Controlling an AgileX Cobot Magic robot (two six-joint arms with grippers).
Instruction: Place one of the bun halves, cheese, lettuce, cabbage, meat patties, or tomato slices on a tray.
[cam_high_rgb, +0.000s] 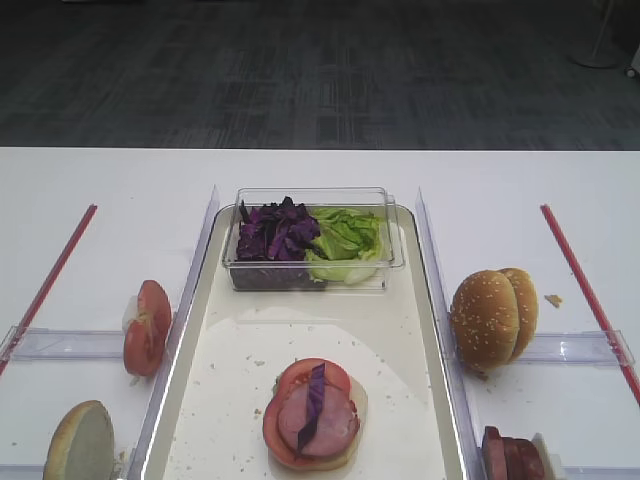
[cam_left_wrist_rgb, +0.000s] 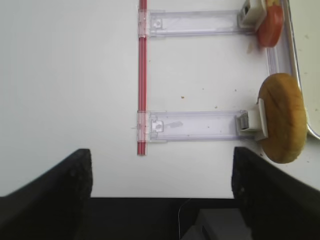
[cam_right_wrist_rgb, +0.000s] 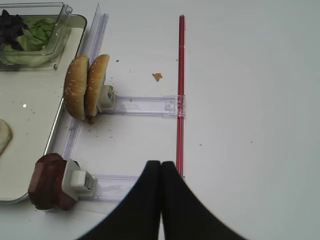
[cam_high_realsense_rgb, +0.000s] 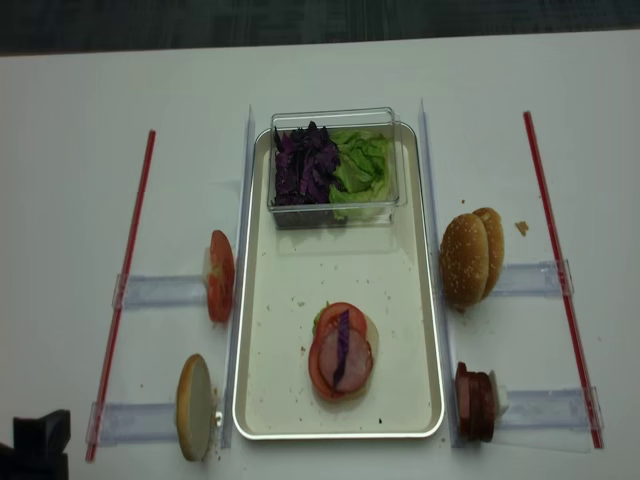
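On the tray (cam_high_rgb: 240, 350) (cam_high_realsense_rgb: 290, 330) lies a stack: a tomato slice (cam_high_rgb: 285, 385), a meat patty (cam_high_rgb: 335, 420) and a cabbage strip (cam_high_rgb: 313, 392) (cam_high_realsense_rgb: 342, 357) on top. Two bun halves (cam_high_rgb: 493, 318) (cam_right_wrist_rgb: 86, 92) stand on edge right of the tray, with meat patties (cam_high_rgb: 510, 458) (cam_right_wrist_rgb: 46, 182) nearer. To its left stand tomato slices (cam_high_rgb: 146, 327) and another bun half (cam_high_rgb: 80, 442) (cam_left_wrist_rgb: 283, 117). Cheese is out of view. My left gripper (cam_left_wrist_rgb: 161, 152) (cam_high_realsense_rgb: 40, 440) is open and empty at the front left edge. My right gripper (cam_right_wrist_rgb: 161, 165) is part open and empty, beside the patties.
A clear tub (cam_high_rgb: 312, 195) at the tray's far end holds a purple cabbage heap (cam_high_rgb: 275, 233) and lettuce (cam_high_rgb: 345, 240). Clear plastic rails (cam_high_rgb: 60, 343) and red strips (cam_high_rgb: 585, 290) (cam_high_rgb: 50, 280) lie on the white table on both sides. A crumb (cam_right_wrist_rgb: 157, 76) lies right of the buns.
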